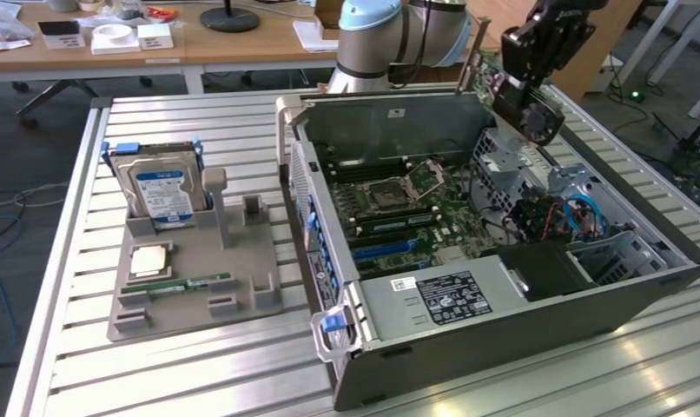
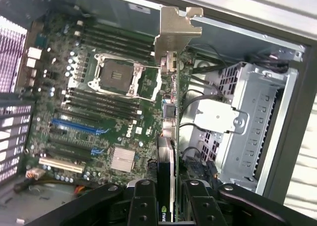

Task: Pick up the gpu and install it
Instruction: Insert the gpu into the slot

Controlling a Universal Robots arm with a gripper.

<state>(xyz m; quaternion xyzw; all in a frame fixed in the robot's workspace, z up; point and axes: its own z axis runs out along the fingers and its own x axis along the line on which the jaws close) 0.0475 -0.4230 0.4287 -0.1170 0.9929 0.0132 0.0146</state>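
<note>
While the gripper (image 2: 171, 203) hangs over the open computer case (image 1: 397, 109), its fingers (image 2: 143, 201) are clamped on the gpu (image 2: 171, 151). The card is held on edge above the motherboard (image 2: 99, 112), its metal bracket (image 2: 176, 30) farthest from the fingers (probably so the card can meet a slot squarely).

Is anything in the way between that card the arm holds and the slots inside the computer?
Nothing visible does. The end effector holds the gpu edge-on over the open case, and the blue slots on the motherboard lie uncovered.
</note>
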